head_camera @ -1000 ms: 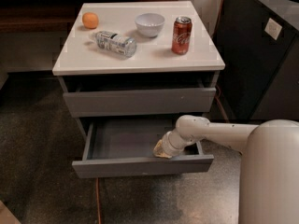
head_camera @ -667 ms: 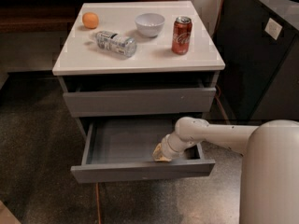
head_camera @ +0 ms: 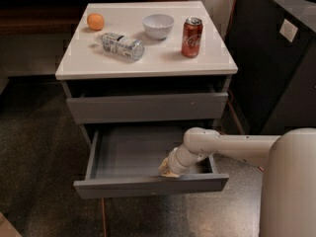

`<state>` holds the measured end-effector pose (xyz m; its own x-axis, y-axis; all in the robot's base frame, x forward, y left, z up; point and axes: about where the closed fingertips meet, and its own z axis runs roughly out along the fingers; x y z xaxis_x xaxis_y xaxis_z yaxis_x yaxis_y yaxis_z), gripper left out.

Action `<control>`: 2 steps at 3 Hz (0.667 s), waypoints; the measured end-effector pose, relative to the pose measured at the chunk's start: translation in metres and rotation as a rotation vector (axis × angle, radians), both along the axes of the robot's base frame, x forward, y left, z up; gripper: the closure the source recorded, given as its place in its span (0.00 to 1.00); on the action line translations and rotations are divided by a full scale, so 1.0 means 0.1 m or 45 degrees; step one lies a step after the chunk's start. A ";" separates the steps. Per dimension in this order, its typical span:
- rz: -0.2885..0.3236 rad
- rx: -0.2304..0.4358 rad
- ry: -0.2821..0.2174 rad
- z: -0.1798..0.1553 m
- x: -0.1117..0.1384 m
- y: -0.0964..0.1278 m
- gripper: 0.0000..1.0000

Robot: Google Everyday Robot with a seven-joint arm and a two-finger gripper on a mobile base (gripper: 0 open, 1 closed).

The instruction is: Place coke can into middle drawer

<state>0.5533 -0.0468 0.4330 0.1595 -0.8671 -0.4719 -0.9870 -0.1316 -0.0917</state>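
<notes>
The middle drawer (head_camera: 148, 185) stands pulled out, the tool (head_camera: 169, 168) low against the inside of its near front panel, right of centre, seemingly placed there to draw it open; wide or narrow, I cannot tell; the coke can (head_camera: 191, 37) waits upright on the tabletop (head_camera: 163, 59), far right, not yet grasped.

Desk (head_camera: 163, 60): white top carried four items.
- Orange (head_camera: 95, 21) sat at back left.
- Clear bottle (head_camera: 122, 45) lay on side near orange.
- White bowl (head_camera: 158, 25) stood at back centre.
- Coke can (head_camera: 191, 37) stood upright right of bowl.

End effector (head_camera: 168, 169) was inside open middle drawer (head_camera: 123, 186), just behind its front panel.
</notes>
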 end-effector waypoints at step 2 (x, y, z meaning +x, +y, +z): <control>0.000 0.000 0.000 0.01 0.00 0.00 1.00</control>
<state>0.5532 -0.0468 0.4336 0.1594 -0.8671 -0.4720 -0.9871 -0.1316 -0.0916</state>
